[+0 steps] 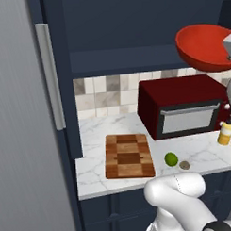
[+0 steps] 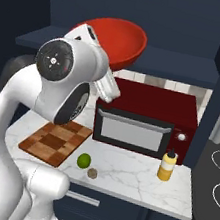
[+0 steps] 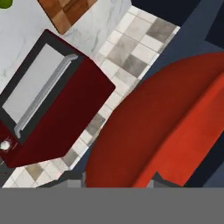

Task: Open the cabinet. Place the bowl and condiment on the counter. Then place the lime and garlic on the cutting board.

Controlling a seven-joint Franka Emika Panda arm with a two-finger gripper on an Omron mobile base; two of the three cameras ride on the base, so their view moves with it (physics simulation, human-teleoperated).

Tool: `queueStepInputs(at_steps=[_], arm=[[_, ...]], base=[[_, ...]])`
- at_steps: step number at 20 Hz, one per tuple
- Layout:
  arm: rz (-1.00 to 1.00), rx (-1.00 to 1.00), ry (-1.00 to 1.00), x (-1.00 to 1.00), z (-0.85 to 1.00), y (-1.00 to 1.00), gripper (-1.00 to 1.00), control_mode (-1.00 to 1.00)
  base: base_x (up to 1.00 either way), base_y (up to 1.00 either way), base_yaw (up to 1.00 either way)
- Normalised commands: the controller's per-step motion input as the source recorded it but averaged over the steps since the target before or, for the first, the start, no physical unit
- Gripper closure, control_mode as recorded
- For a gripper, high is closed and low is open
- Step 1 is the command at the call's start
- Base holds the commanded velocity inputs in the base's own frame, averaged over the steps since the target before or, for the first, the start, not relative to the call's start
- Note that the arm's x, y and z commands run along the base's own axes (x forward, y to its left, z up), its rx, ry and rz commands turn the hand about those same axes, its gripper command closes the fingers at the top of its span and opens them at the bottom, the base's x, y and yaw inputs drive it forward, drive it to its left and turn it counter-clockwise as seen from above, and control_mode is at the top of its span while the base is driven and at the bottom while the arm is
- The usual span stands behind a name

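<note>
The gripper (image 2: 120, 65) is pinching the rim of the red bowl (image 2: 115, 39), carrying it tilted in the air above the dark red microwave (image 2: 145, 120), apparently bringing it sideways toward the marble counter (image 2: 136, 177). There the yellow condiment bottle (image 2: 167, 165) is standing already, while the lime (image 2: 84, 160) and garlic (image 2: 92, 173) are lying just beside the cutting board (image 2: 53, 141), under the open navy cabinet (image 1: 28, 115).

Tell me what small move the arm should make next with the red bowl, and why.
Probably move the bowl right, toward bare counter on the condiment's side. The gripper holds it by the rim, tilted, up at cabinet height above the microwave, and the condiment already stands on the counter.
</note>
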Motion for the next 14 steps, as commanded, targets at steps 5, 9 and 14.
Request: queueStepInputs(at_steps=[5, 9, 14], arm=[[-0.01, 0.00, -0.01, -1.00, 0.41, 0.01, 1.00, -1.00], [0.00, 0.00, 0.00, -1.00, 0.53, -0.02, 1.00, -1.00], [0.00, 0.00, 0.01, -1.00, 0.16, -0.04, 1.00, -1.00]], base=[[0.00, 0.00, 0.00], [0.00, 0.00, 0.00], [0.00, 0.00, 0.00]])
